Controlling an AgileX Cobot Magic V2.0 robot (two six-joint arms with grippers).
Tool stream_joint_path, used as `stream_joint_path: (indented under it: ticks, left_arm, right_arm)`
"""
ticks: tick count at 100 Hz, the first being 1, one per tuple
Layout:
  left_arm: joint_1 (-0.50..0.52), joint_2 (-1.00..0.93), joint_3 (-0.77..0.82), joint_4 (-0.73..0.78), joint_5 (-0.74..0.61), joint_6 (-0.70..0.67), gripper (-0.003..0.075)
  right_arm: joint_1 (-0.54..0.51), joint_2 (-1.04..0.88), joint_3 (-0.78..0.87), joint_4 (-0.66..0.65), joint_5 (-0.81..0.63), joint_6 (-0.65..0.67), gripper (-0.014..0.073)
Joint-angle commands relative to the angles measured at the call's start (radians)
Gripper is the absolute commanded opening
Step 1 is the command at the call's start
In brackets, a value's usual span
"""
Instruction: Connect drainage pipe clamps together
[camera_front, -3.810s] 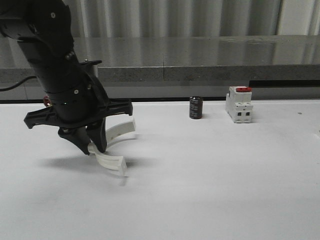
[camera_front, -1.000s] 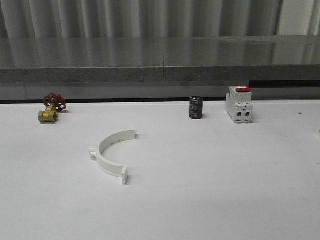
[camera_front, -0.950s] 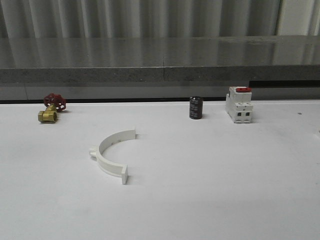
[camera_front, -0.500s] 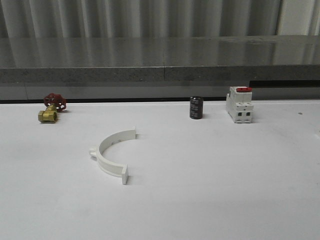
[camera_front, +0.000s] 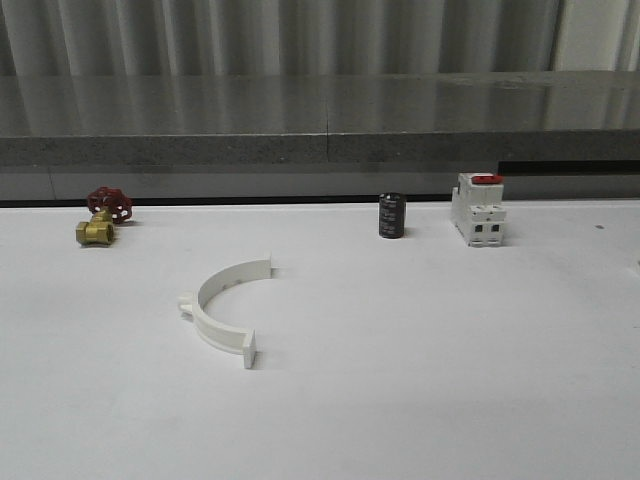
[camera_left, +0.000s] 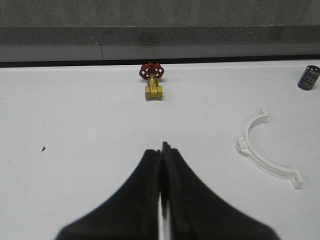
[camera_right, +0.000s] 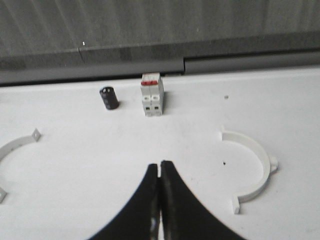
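One drainage pipe clamp (camera_front: 220, 334), a white half-ring with end tabs and a small outer lug, lies flat on the white table left of centre, its open side to the right. From the left wrist view this clamp (camera_left: 265, 165) lies off to one side of my left gripper (camera_left: 162, 148), which is shut with nothing in it, well apart from the clamp. The second clamp (camera_right: 263, 170) lies flat near my right gripper (camera_right: 160, 166), which is also shut and holds nothing. The first clamp (camera_right: 17, 142) shows at the edge of that view.
A brass valve with a red handwheel (camera_front: 100, 218) sits at the back left. A small black cylinder (camera_front: 391, 215) and a white blocky switch with a red top (camera_front: 478, 208) stand at the back, before a grey ledge (camera_front: 320, 150).
The left arm, which hung over the clamp 3.8 s ago with its fingers at it, has left the front view. The clamp lies free. Nothing on the table has moved in the last second.
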Motion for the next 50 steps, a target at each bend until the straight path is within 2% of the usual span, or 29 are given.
stream_joint_path:
  ticks: [1, 20, 39, 44, 50]
  left_arm:
    - [-0.005, 0.004, -0.027, 0.001, -0.07, -0.001, -0.0021]
    - [-0.005, 0.004, -0.027, 0.001, -0.07, -0.001, -0.0021]
    - [-0.005, 0.004, -0.027, 0.001, -0.07, -0.001, -0.0021]
    - [-0.005, 0.004, -0.027, 0.001, -0.07, -0.001, -0.0021]
    - [-0.005, 0.004, -0.027, 0.001, -0.07, -0.001, -0.0021]
  right_arm:
    - [-0.004, 0.147, -0.127, -0.005, 0.01, -0.005, -0.0066]
    - [-0.004, 0.379, -0.262, -0.004, 0.035, -0.005, -0.0066]
    - [-0.004, 0.504, -0.277, -0.004, 0.037, -0.005, -0.0059]
    - [-0.004, 0.525, -0.277, -0.004, 0.05, -0.005, -0.0021]
    - [-0.004, 0.546, -0.277, -0.004, 0.065, -0.005, 0.0082]
